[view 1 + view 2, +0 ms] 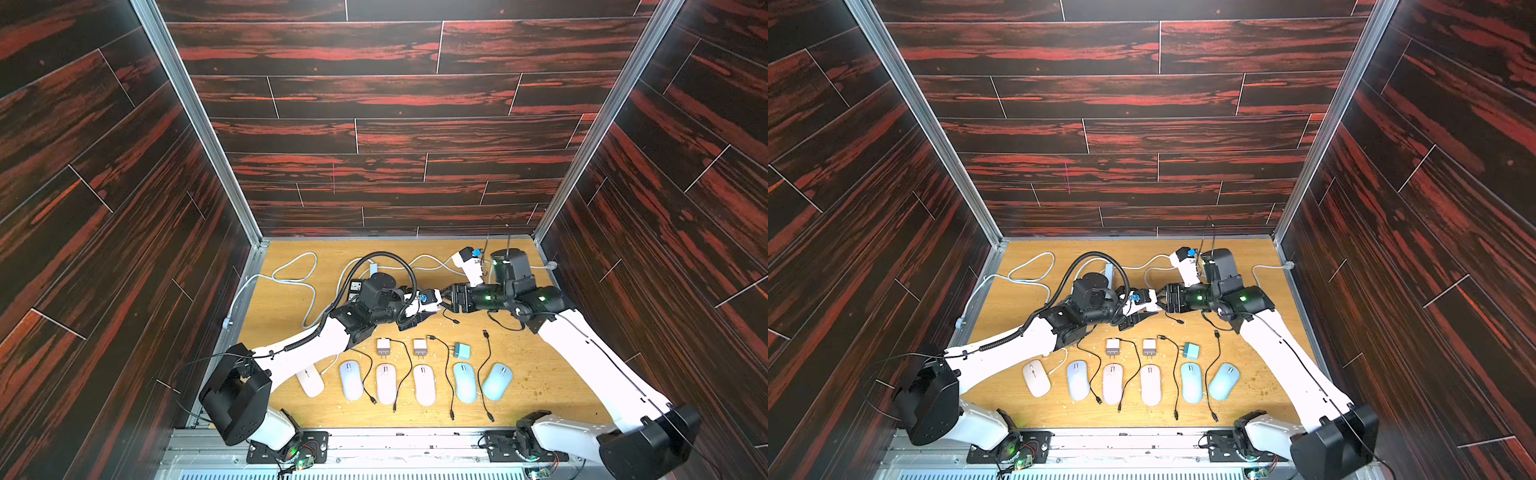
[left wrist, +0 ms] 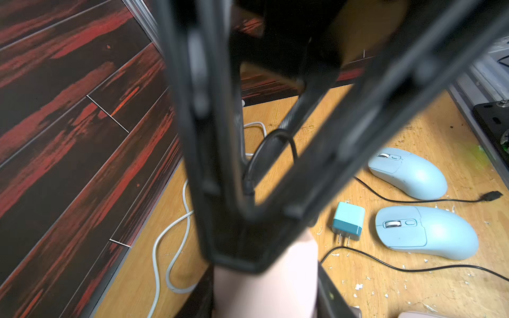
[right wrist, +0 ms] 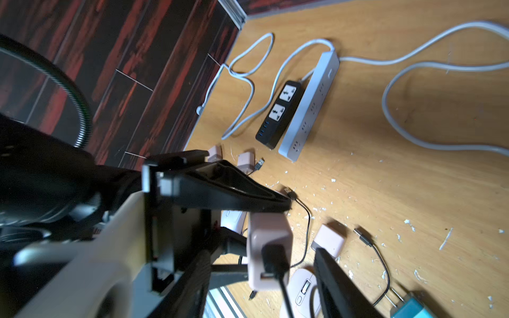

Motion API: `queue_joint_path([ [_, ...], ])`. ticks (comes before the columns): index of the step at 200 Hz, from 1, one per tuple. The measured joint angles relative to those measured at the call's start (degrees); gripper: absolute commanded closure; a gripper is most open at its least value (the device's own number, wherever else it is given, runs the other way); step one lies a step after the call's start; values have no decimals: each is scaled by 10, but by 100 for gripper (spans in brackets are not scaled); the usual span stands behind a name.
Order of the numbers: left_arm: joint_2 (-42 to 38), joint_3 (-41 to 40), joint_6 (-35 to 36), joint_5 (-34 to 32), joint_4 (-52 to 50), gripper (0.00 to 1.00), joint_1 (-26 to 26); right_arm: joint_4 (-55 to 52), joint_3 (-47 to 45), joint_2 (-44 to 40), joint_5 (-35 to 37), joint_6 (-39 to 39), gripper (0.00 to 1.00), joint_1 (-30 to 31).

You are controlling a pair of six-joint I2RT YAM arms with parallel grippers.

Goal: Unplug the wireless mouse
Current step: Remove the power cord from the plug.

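My left gripper (image 2: 264, 291) is shut on a pink charger adapter (image 3: 268, 234), held above the middle of the table (image 1: 540, 374). A black USB plug (image 3: 275, 258) sits in the adapter, and its black cable runs down out of the right wrist view. My right gripper (image 3: 268, 278) is open, one jaw on each side of the adapter and plug, touching neither. In both top views the two grippers meet tip to tip (image 1: 440, 306) (image 1: 1156, 309). Several wireless mice lie in a row near the front edge, among them a pink one (image 1: 386, 384). I cannot tell which mouse the cable leads to.
Several more pink adapters (image 1: 383, 347) (image 1: 420, 347) and a teal adapter (image 1: 462, 351) lie behind the mice, with loose black cables (image 1: 484, 365) between them. A black power strip (image 3: 278, 113) and a white one (image 3: 311, 104) lie at the back with looping grey cords (image 1: 291, 270).
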Motion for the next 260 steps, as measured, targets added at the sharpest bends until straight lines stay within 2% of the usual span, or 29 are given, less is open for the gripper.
queue_joint_path([
  [44,0,0,5,-1,-2,100,0,21,-35,-23,-18,10,44,-26],
  [94,0,0,8,-1,-2,100,0,49,-67,-32,-97,33,48,-57],
  [142,0,0,11,-1,-3,100,0,57,-70,-31,-109,41,60,-60],
  [260,0,0,16,9,-4,100,0,70,-70,2,-145,46,65,-60],
])
